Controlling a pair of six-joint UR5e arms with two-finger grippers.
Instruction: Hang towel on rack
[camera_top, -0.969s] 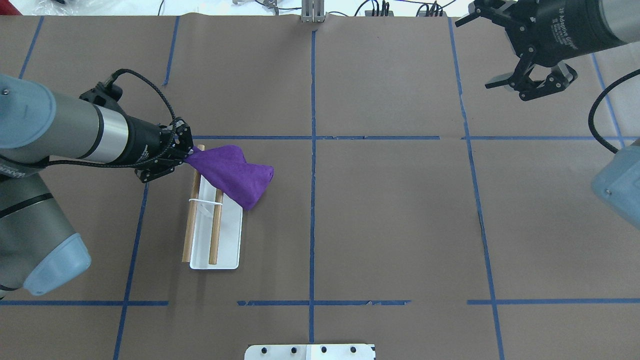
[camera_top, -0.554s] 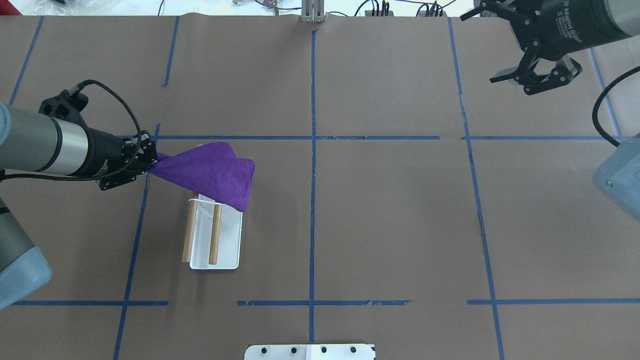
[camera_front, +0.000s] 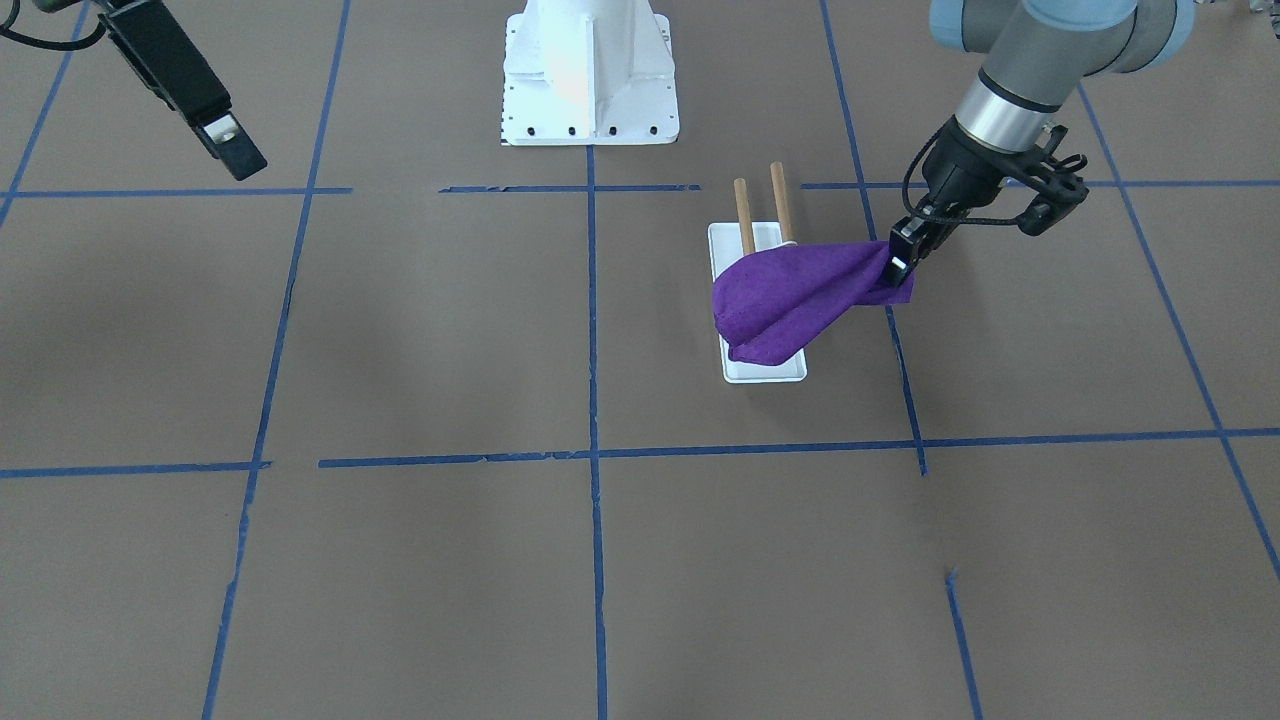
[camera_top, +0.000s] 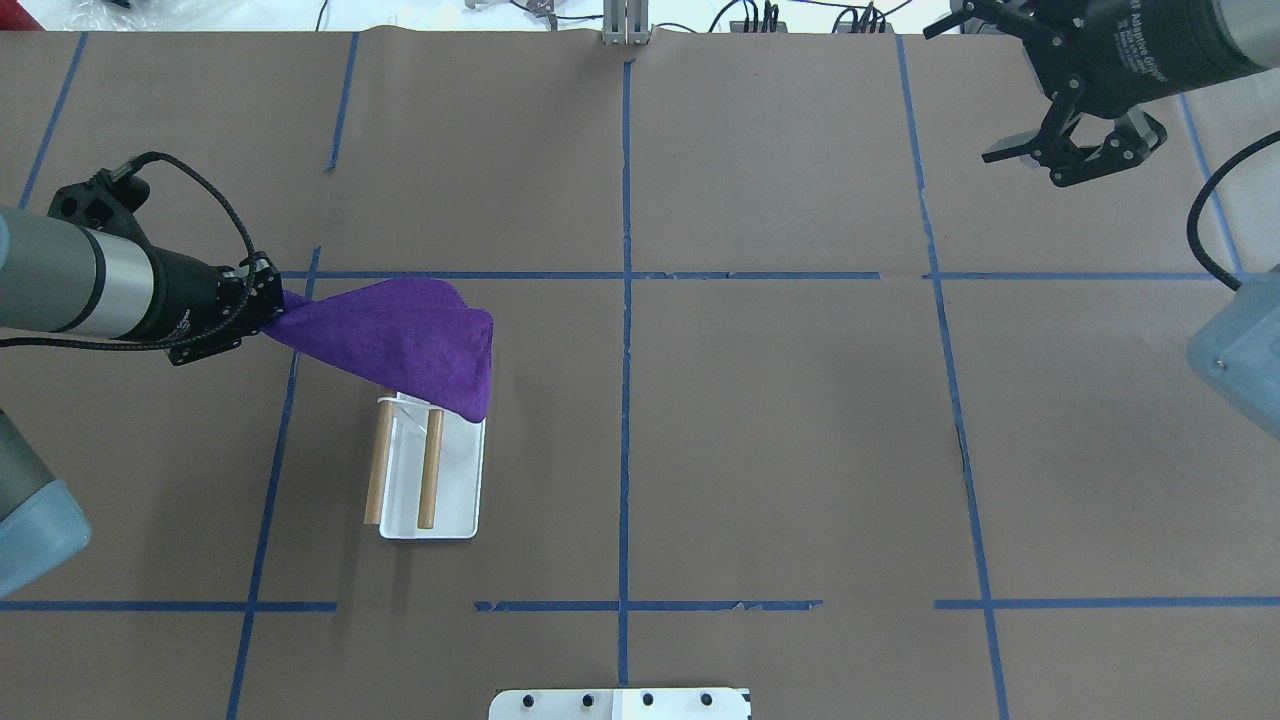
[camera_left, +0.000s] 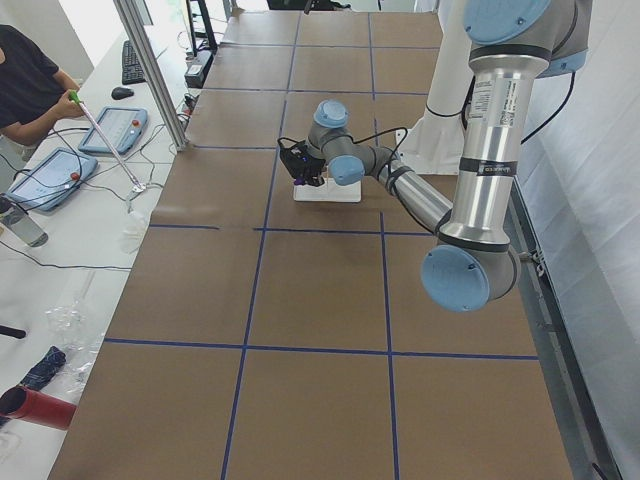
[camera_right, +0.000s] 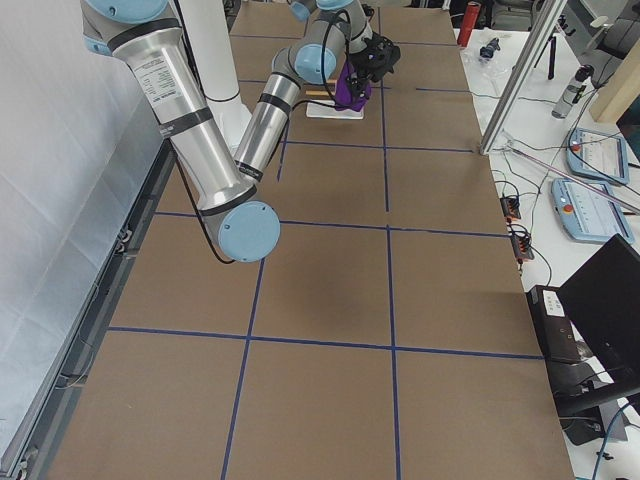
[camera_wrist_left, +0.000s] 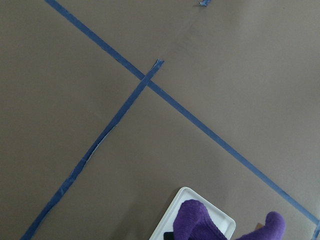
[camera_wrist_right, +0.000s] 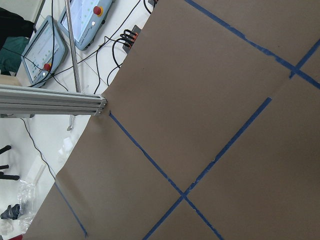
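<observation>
One towel (camera_top: 400, 340) corner in left jaws; rest over rack (camera_top: 455, 480).

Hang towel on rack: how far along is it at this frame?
Nearly done: the towel is lifted and lies across the rack at its dowels' far end. In hand: the left claw grips one corner, pulled out beside the rack. Left: release the corner so the towel hangs on its own. The right claw is open, far away.
</observation>
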